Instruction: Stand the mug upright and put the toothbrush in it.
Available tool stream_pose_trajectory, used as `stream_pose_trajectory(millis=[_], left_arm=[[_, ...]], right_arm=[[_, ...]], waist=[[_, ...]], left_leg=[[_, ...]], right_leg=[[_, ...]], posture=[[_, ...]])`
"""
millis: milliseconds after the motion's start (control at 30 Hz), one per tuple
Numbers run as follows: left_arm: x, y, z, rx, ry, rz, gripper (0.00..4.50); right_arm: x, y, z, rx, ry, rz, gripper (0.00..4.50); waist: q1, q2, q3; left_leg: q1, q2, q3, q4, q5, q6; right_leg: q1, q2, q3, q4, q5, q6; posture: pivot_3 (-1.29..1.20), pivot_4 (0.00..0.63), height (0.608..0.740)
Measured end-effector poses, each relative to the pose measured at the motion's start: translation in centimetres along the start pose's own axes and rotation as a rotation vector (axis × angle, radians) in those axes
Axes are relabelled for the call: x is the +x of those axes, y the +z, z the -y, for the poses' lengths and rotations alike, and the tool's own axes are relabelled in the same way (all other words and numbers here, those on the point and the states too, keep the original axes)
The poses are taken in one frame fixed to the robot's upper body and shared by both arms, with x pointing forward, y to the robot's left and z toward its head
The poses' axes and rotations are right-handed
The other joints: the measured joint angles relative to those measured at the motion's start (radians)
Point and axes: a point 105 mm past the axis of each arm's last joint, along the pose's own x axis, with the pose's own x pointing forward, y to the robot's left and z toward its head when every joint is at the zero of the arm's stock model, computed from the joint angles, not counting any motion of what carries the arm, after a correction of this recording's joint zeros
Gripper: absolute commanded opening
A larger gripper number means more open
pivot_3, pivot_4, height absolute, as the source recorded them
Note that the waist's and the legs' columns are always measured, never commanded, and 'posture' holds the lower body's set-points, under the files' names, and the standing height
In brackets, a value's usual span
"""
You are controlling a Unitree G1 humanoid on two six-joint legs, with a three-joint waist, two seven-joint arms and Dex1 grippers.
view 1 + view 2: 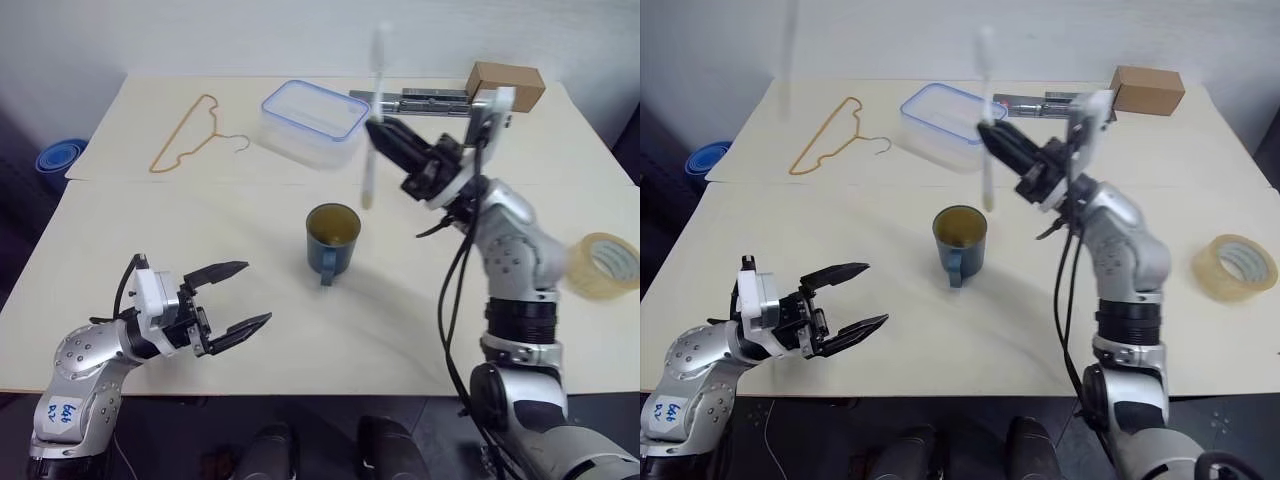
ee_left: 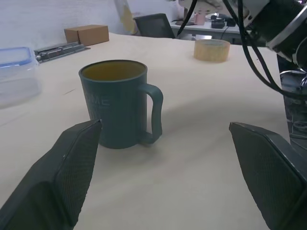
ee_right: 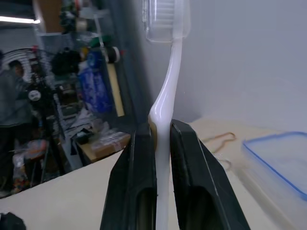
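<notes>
Mid-table (image 1: 300, 330), with mug (image 1: 332, 240) upright and toothbrush (image 1: 372, 120) pinched near-vertical above it in right gripper (image 1: 385, 135), left gripper (image 1: 235, 297) spread idle: align tail over mouth, lower, then release.

Bare tabletop (image 1: 250, 330) all around upright teal mug (image 1: 332, 240); clear blue-rimmed plastic box (image 1: 313, 122) behind, well apart.

The two head views look forward and down over the whole tabletop (image 1: 300, 330), sharing nearly the same scene. The left wrist view sits low, close to the mug (image 2: 117, 103). The right wrist view looks along its fingers (image 3: 144, 182), close on the toothbrush (image 3: 165, 110).
</notes>
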Motion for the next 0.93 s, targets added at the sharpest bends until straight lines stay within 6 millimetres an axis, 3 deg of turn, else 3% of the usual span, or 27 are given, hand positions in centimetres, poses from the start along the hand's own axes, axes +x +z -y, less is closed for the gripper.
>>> stream_pose_trajectory(millis=[100,233,433,533,633,767,833,933], left_arm=[[-0.1,-0.2,-0.3,-0.008,0.010,-0.001,4.50],[-0.6,0.0,-0.9,0.001,0.039,-0.004,4.50],[-1.3,-0.5,-0.9,-0.036,0.050,-0.020,4.50],[-2.3,-0.9,-0.7,-0.070,0.056,-0.059,4.50],[-4.3,-1.9,-0.9,-0.042,0.102,-0.164,4.50],[-7.3,-4.2,-1.3,0.032,0.163,-0.360,4.50],[-8.3,-5.0,-1.1,0.051,0.173,-0.417,4.50],[-9.6,-6.0,-1.0,0.079,0.191,-0.481,4.50]], right_arm=[[0.0,-1.2,-0.6,-0.029,0.040,-0.003,0.09],[-0.9,-4.6,-0.8,-0.024,0.058,-0.055,1.35],[-1.9,-4.3,-0.6,-0.180,0.097,-0.089,3.37],[-4.8,-3.9,0.4,-0.266,0.091,-0.180,4.39],[-10.3,-3.2,1.8,-0.359,0.064,-0.362,4.48],[-16.5,-3.7,0.0,-0.362,0.229,-0.577,4.48],[-18.5,-4.6,-0.8,-0.321,0.267,-0.625,4.48],[-19.7,-5.5,-0.9,-0.283,0.247,-0.638,4.48]], waist=[[0.003,0.000,0.000],[-0.003,0.000,0.000],[-0.013,0.000,0.000],[-0.011,0.000,0.000],[-0.003,0.000,0.001],[0.003,0.000,0.001],[0.001,-0.001,0.001],[0.002,0.000,0.001]], left_leg=[[0.000,-0.001,-0.001,0.000,0.000,0.000],[0.000,0.000,0.000,0.000,0.000,0.000],[0.000,0.000,-0.001,0.000,0.000,0.000],[0.000,-0.001,-0.002,0.000,0.000,0.000],[0.000,-0.001,0.000,-0.001,0.000,0.001],[0.002,0.001,0.003,-0.002,-0.001,0.000],[0.003,0.002,0.004,-0.002,-0.001,0.000],[0.003,0.003,0.006,-0.002,-0.001,0.000]], right_leg=[[0.000,-0.001,0.000,0.000,0.000,0.000],[0.000,0.000,0.000,0.000,0.000,0.000],[0.000,0.000,0.000,0.000,0.000,0.000],[0.001,-0.001,-0.001,0.000,0.000,0.000],[0.002,-0.001,-0.001,-0.005,0.000,0.000],[0.003,0.001,-0.001,-0.007,0.000,0.000],[0.003,0.001,-0.001,-0.007,0.000,0.000],[0.003,0.000,0.000,-0.006,0.000,0.000]], posture=[[0.00,0.150,0.740],[0.00,0.150,0.740],[0.00,0.150,0.740],[0.00,0.150,0.740],[0.00,0.150,0.740],[0.00,0.150,0.740],[0.00,0.150,0.740],[0.00,0.150,0.740]])
